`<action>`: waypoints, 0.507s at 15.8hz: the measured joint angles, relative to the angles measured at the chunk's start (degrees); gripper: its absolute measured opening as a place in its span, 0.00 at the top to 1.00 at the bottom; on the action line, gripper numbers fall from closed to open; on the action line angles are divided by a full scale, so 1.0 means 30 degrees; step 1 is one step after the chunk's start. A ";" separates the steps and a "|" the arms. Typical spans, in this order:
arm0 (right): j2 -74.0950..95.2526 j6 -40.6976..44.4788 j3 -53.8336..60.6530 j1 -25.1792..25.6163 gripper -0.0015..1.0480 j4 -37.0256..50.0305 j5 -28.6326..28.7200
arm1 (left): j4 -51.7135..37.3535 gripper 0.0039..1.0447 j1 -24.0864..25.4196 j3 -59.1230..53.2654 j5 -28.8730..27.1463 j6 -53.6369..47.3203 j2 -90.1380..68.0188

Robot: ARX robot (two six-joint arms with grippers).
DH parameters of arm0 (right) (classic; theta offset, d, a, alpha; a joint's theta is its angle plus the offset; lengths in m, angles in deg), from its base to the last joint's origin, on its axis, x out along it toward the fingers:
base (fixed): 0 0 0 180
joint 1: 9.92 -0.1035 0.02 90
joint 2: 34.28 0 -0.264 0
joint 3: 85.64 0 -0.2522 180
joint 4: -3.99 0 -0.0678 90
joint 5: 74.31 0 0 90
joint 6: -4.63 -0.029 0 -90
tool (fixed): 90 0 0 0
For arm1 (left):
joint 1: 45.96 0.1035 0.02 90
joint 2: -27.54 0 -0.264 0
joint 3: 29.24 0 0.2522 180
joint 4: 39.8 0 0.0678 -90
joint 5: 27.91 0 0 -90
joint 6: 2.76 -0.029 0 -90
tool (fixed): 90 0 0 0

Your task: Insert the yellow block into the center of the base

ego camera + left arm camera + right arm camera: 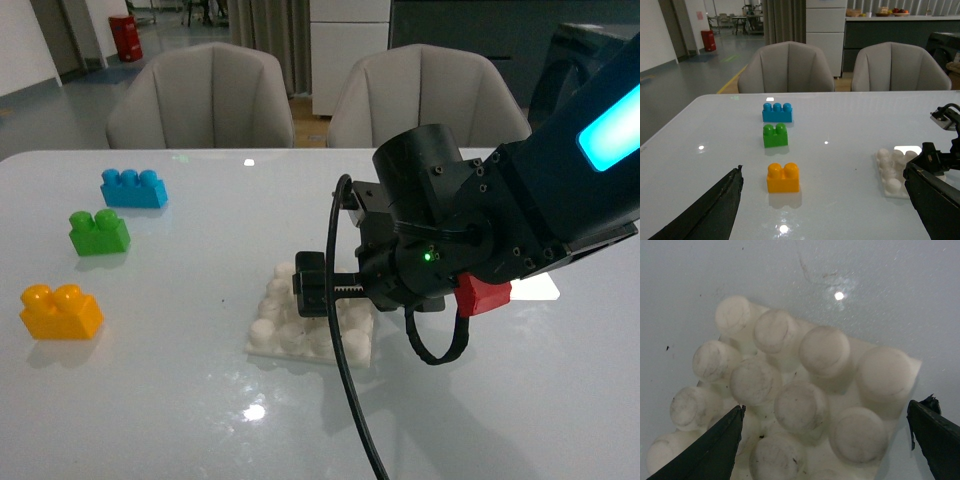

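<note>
My right gripper (825,410) hangs wide open over the base (300,335); I'd pinch 2 opposite edges squarely, steadying it for the yellow block (60,312)

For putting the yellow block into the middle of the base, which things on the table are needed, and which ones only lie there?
Needed for the job:
- yellow block
- white base

Only lying there:
- green brick
- blue brick
</note>
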 joint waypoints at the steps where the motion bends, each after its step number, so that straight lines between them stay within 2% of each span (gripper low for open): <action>1: -0.0408 -0.0022 0.0313 0.0437 0.06 0.0335 -0.0022 | 0.0000 0.06 0.0000 0.0000 0.0000 0.0000 0.0000; 5: -0.3818 -0.0255 0.2499 0.2266 0.06 0.2331 0.0102 | 0.0000 0.06 0.0000 0.0000 0.0000 0.0000 0.0000; 8: -0.7985 -0.0495 0.6069 0.2674 0.06 0.4976 0.0233 | 0.0000 0.06 0.0000 0.0000 0.0000 0.0000 0.0000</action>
